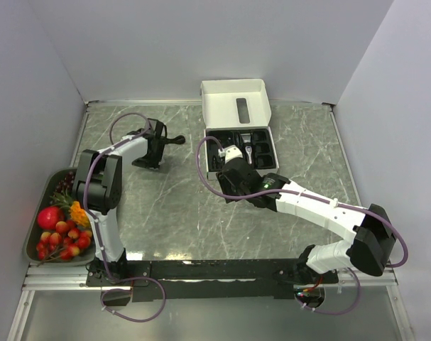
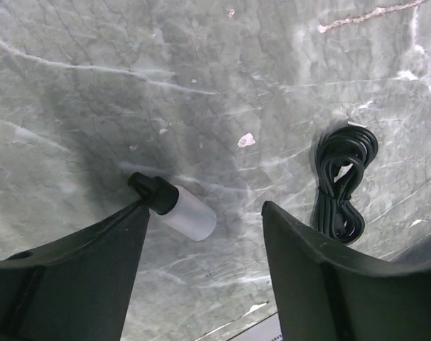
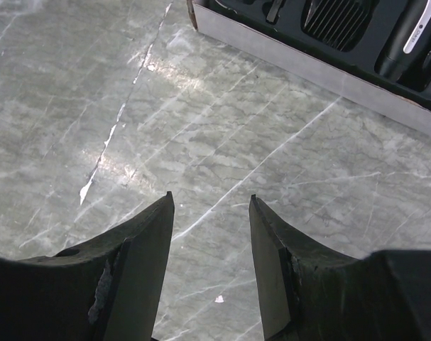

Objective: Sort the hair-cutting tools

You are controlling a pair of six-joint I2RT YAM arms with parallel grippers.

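- Left gripper point(image 2: 204, 211): jaws wide, empty, over small black-capped white plastic cylinder point(image 2: 177, 206), left of open white cardboard box point(image 1: 229, 92).
- Right gripper point(image 3: 209, 202): jaws parted, empty, just beside that box.

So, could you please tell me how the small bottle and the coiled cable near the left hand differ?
The small bottle has a black cap and whitish body; the coiled cable is all black. The bottle is a short stiff cylinder on its side; the cable is a thin cord bundled into loops. The bottle lies between the fingers of the open left hand; the cable lies outside them. Both rest on the marble table, ungrasped.
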